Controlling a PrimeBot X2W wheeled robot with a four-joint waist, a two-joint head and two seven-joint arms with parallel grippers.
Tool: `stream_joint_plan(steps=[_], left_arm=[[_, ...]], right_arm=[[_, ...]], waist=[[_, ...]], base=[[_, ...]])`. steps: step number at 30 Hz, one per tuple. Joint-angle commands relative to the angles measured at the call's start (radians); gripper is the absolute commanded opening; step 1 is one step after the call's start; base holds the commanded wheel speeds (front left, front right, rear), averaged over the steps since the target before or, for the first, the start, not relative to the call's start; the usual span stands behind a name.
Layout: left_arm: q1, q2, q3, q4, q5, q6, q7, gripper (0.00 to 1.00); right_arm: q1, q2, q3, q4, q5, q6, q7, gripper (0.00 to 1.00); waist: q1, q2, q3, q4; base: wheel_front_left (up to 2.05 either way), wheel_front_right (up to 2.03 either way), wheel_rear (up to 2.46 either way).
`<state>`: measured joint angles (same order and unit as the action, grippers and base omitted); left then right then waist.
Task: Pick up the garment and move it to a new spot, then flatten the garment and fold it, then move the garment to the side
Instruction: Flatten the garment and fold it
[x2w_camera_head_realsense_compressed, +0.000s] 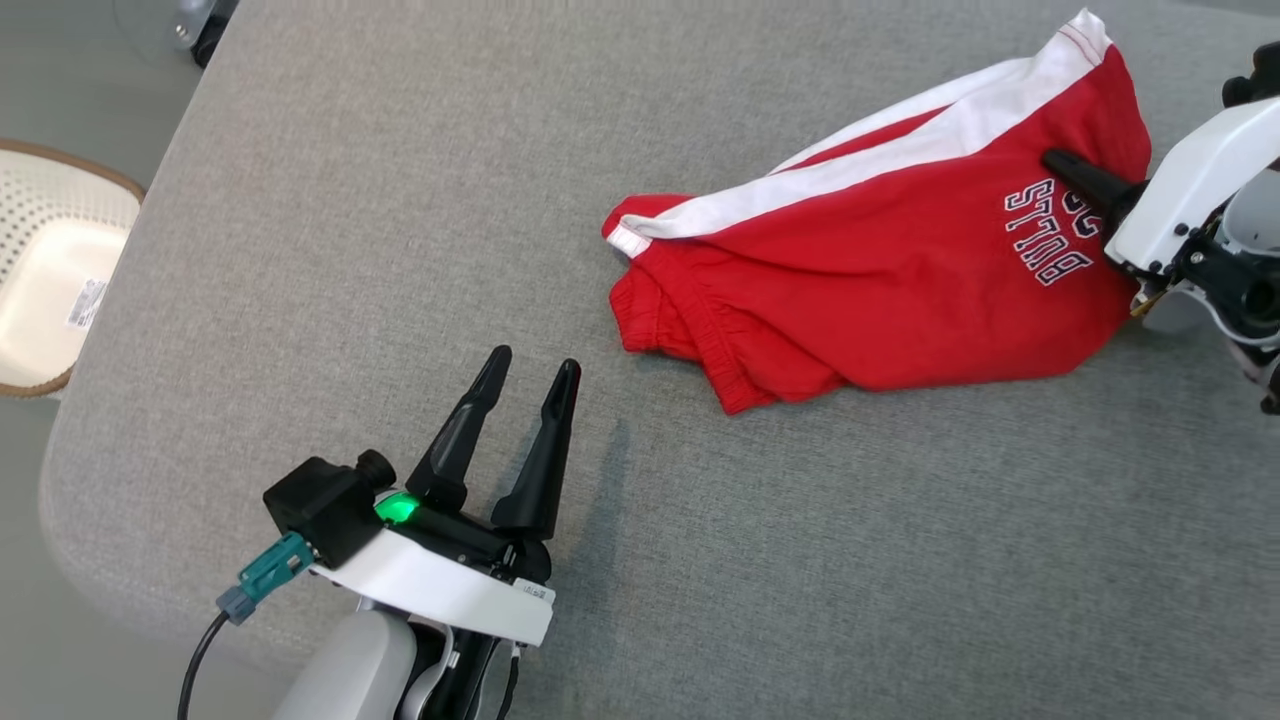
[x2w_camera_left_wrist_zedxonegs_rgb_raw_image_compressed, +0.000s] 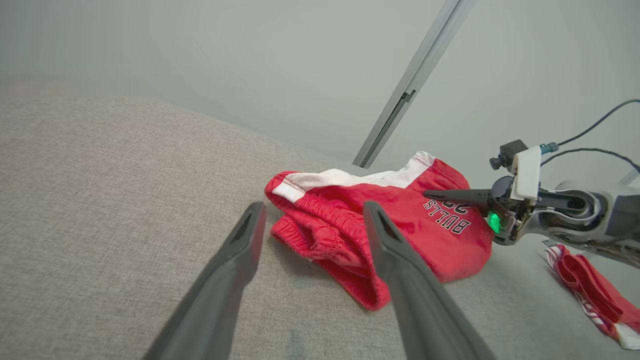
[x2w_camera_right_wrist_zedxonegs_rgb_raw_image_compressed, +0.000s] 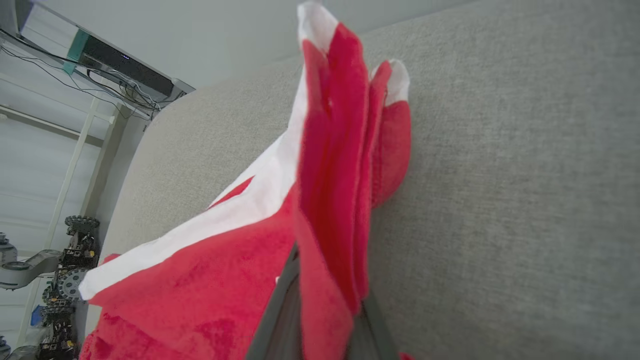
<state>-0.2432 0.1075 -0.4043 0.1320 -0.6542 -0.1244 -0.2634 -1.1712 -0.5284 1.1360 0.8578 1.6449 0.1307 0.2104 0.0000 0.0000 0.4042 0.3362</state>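
Observation:
A pair of red shorts (x2w_camera_head_realsense_compressed: 880, 290) with a white side stripe and "BULLS" lettering lies bunched on the grey cushioned surface (x2w_camera_head_realsense_compressed: 400, 200), right of centre. My right gripper (x2w_camera_head_realsense_compressed: 1062, 166) comes in from the right edge, shut on a fold of the shorts near the lettering. In the right wrist view that red fold (x2w_camera_right_wrist_zedxonegs_rgb_raw_image_compressed: 330, 175) stands up between the fingers (x2w_camera_right_wrist_zedxonegs_rgb_raw_image_compressed: 277, 320) and is slightly lifted. My left gripper (x2w_camera_head_realsense_compressed: 535, 362) hovers open over bare fabric at the lower left, well apart from the waistband (x2w_camera_left_wrist_zedxonegs_rgb_raw_image_compressed: 320, 225). The left wrist view shows the right gripper (x2w_camera_left_wrist_zedxonegs_rgb_raw_image_compressed: 431, 194) on the shorts.
A white perforated basket (x2w_camera_head_realsense_compressed: 50, 270) with a brown rim sits off the surface's left edge. The left wrist view shows another red and white garment (x2w_camera_left_wrist_zedxonegs_rgb_raw_image_compressed: 590, 290) lying beyond the right arm, and a metal rail (x2w_camera_left_wrist_zedxonegs_rgb_raw_image_compressed: 410, 85) behind the surface. Bare cushion stretches to the left and front.

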Motion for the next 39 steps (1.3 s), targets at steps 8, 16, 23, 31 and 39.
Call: stream_joint_plan(steps=[8, 16, 23, 31, 39], left_arm=[[0.05, -0.003, 0.053, 0.001, 0.042, -0.006, -0.001, 1.0], [0.094, -0.009, 0.083, -0.007, 0.074, -0.006, -0.001, 1.0], [0.121, -0.008, 0.098, -0.026, 0.125, -0.007, -0.001, 1.0], [0.143, -0.027, 0.196, -0.03, 0.229, 0.003, -0.001, 1.0], [0.156, -0.051, 0.251, 0.013, 0.275, -0.002, -0.001, 1.0]], right_arm=[[0.128, -0.012, -0.061, -0.089, 0.044, 0.0, -0.085, 0.0], [0.246, -0.031, -0.103, -0.176, 0.051, 0.0, -0.15, 0.0], [0.337, -0.072, -0.136, -0.227, 0.024, 0.0, -0.228, 0.0], [0.363, -0.116, -0.149, -0.227, -0.023, 0.0, -0.277, 0.0], [0.337, -0.109, -0.138, -0.247, -0.076, 0.0, -0.296, 0.0]], waist=[[0.0, 0.0, -0.112, -0.093], [0.0, 0.0, -0.178, -0.18], [0.0, 0.0, -0.194, -0.223], [0.0, 0.0, -0.198, -0.23], [0.0, 0.0, -0.206, -0.202]], base=[[0.0, 0.0, 0.0], [0.0, 0.0, 0.0], [0.0, 0.0, 0.0], [0.0, 0.0, 0.0], [0.0, 0.0, 0.0]])
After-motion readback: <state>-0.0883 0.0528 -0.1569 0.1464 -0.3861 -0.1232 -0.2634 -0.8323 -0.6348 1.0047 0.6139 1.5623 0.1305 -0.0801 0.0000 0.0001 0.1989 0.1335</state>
